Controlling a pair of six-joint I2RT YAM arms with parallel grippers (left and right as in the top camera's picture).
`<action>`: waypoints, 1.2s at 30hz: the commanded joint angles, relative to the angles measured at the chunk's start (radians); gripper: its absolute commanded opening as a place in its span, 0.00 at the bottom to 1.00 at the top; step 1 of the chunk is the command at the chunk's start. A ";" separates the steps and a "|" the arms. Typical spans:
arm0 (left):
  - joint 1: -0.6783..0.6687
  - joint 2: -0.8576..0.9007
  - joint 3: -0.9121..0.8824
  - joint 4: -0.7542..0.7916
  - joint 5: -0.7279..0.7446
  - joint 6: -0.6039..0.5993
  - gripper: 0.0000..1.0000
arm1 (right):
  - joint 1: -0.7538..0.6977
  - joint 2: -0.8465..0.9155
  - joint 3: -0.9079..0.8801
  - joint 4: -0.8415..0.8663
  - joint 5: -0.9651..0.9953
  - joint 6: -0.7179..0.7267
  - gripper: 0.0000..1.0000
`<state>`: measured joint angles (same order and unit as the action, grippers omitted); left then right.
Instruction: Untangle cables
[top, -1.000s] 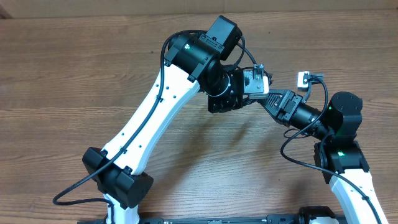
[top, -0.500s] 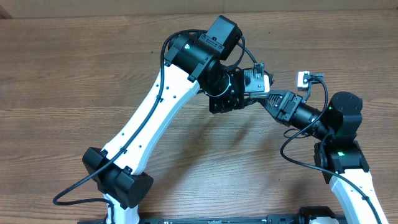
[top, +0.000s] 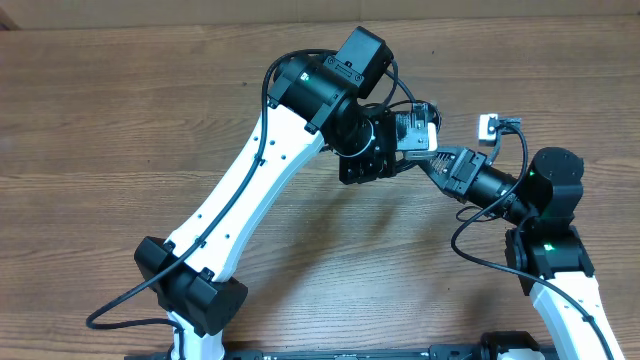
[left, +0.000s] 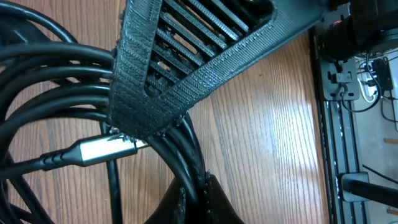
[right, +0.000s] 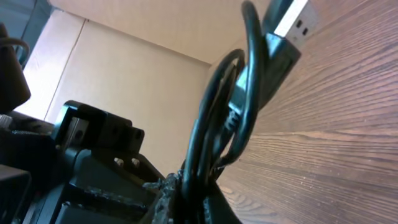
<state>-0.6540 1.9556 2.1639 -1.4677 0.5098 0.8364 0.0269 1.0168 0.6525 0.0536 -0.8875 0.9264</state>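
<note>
The cables (left: 56, 87) are a bundle of black cords looping across the left wrist view, one ending in a silver-tipped plug (left: 102, 149). My left gripper (left: 200, 202) is shut on a few cords at the bottom of that view. In the right wrist view the cables (right: 239, 106) rise in loops to a silver plug (right: 293, 18), and my right gripper (right: 208, 199) is shut on their lower strands. Overhead, the left gripper (top: 398, 158) and right gripper (top: 418, 160) meet tip to tip above the table's middle, hiding most of the bundle.
The right gripper's ribbed black finger (left: 186, 68) crosses the top of the left wrist view, just above the bundle. The wooden table (top: 120, 120) lies under both arms. The arms' own black wires (top: 470, 250) hang near the bases. A rail with equipment (left: 339, 112) runs along the table's edge.
The right gripper has closed on the cables. The left arm's wrist has shifted slightly to the right, bringing the two grippers closer together.
</note>
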 joint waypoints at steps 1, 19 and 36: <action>-0.010 0.002 0.002 0.011 0.041 -0.006 0.04 | -0.002 -0.004 0.019 -0.006 0.007 -0.015 0.04; -0.007 0.000 0.006 0.063 0.042 -0.193 0.04 | -0.002 -0.004 0.019 -0.018 0.025 -0.016 0.04; -0.006 -0.003 0.082 0.121 0.119 -0.285 0.04 | -0.002 -0.003 0.019 -0.052 0.060 -0.019 0.10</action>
<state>-0.6548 1.9652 2.1822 -1.3952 0.5430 0.5869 0.0158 1.0145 0.6697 0.0177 -0.7971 0.9276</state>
